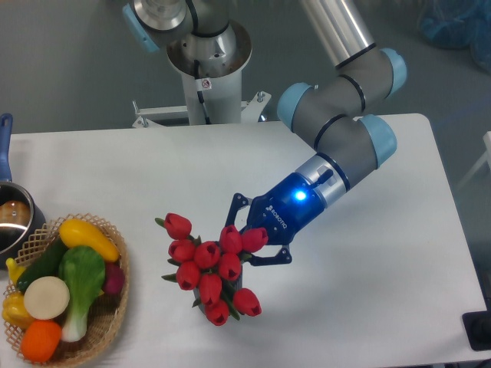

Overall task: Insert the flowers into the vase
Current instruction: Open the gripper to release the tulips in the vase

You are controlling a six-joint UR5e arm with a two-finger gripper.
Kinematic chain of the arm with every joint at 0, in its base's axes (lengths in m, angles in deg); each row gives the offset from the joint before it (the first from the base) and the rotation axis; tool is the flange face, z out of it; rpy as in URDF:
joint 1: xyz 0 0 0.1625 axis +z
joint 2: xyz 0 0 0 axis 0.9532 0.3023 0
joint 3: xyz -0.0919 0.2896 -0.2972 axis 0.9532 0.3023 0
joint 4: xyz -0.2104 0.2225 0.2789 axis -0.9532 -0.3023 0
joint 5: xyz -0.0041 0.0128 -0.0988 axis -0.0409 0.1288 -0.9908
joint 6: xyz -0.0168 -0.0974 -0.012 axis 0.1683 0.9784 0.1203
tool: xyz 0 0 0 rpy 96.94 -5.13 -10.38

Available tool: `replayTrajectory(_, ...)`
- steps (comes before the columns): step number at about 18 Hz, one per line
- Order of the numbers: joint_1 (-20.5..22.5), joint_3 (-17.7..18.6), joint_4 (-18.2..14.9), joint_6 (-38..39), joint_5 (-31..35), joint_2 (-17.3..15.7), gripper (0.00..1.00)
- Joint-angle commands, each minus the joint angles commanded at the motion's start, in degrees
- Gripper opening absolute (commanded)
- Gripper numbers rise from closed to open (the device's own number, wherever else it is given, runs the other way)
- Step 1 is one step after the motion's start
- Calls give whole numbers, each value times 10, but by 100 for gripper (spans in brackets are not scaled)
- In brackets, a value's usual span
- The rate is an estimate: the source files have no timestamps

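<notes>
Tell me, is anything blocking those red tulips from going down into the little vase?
Nothing visible does. The gripper holds the flowers right over the vase, which the blooms mostly hide. The wicker basket of toy vegetables sits well off toward the table's edge.

A big white table with a smooth flat top (115,165) was seen filling most of the view. Its far edge ran straight across, and its right edge slanted down toward the near corner. Soft, even light was spread over the top, and only faint shadows were cast on it. Behind the table, a plain grey floor (61,69) was seen, dull and without marks. A white metal bracket with small bolts (157,115) was fixed just past the far edge of the table. In the top right corner, a piece of blue netting (453,23) was partly seen. A small black block (477,331) was seen at the lower right edge.
</notes>
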Motion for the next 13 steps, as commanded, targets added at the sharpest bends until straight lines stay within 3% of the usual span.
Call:
replayTrajectory(2, 0, 7, 2, -2, 1, -1, 17)
replayTrajectory(6, 0, 12, 2, -2, 3, -1, 38)
replayTrajectory(9, 1, 15, 1, -1, 3, -1, 63)
replayTrajectory(11, 2, 21, 2, -1, 3, -2, 95)
replayTrajectory(13, 3, 25, 2, -2, 3, -4, 100)
